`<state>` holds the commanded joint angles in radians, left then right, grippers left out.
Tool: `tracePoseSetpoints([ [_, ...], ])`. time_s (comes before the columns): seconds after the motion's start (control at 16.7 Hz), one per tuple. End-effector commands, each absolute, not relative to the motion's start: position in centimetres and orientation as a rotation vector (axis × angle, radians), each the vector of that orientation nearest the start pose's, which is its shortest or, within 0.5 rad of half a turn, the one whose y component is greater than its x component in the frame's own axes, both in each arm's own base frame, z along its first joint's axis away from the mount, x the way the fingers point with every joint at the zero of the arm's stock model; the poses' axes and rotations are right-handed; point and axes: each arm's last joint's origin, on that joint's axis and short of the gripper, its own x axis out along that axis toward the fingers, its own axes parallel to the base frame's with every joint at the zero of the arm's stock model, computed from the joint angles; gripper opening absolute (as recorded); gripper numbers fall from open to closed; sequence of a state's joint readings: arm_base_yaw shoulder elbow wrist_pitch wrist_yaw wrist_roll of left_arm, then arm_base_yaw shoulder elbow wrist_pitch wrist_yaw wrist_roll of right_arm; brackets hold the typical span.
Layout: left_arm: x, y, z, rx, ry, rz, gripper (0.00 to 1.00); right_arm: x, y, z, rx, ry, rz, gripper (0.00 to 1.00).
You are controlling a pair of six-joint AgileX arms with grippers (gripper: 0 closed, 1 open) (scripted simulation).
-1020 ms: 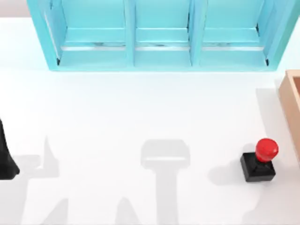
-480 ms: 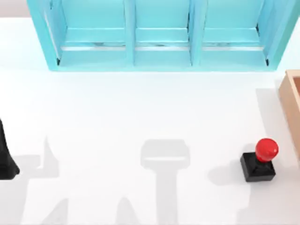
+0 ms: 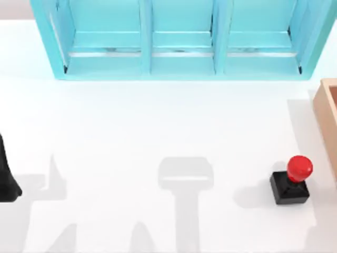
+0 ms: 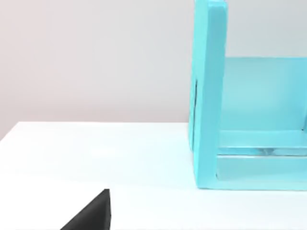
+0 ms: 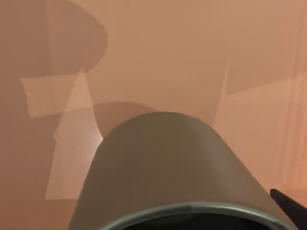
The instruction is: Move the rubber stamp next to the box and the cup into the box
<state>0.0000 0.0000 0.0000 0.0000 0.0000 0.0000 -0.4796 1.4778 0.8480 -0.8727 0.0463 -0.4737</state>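
While the turquoise shelf unit [image 3: 179, 39] spans the far side of the table [image 3: 158, 121], the box [image 3: 327, 113] sits at the right edge, and the rubber stamp [image 3: 292, 182] stands upright just beside its near wall, apparently already placed. Seen from the right wrist, the cup [image 5: 168, 167] hangs directly below the camera over the box's peach floor [image 5: 192, 57], its axis pointing downward; whether the right jaws clench it I cannot tell. What remains is probably lowering and releasing. Far left, the left arm [image 3: 6, 176] is parked.

Left arm [image 3: 6, 176] at table's left edge
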Motion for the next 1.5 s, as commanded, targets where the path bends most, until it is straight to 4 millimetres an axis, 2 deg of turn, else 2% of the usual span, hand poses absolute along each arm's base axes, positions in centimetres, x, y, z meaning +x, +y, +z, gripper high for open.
tracePoseSetpoints([
  [0.24, 10.57, -0.12, 16.0, 0.0, 0.0, 0.0, 1.0, 21.34, -11.18, 16.73, -0.05, 1.536, -0.063, 0.0],
  [1.02, 10.57, -0.12, 16.0, 0.0, 0.0, 0.0, 1.0, 21.34, -11.18, 16.73, -0.05, 1.536, -0.063, 0.98],
  [1.5, 10.57, -0.12, 16.0, 0.0, 0.0, 0.0, 1.0, 21.34, -11.18, 16.73, -0.05, 1.536, -0.063, 1.0],
])
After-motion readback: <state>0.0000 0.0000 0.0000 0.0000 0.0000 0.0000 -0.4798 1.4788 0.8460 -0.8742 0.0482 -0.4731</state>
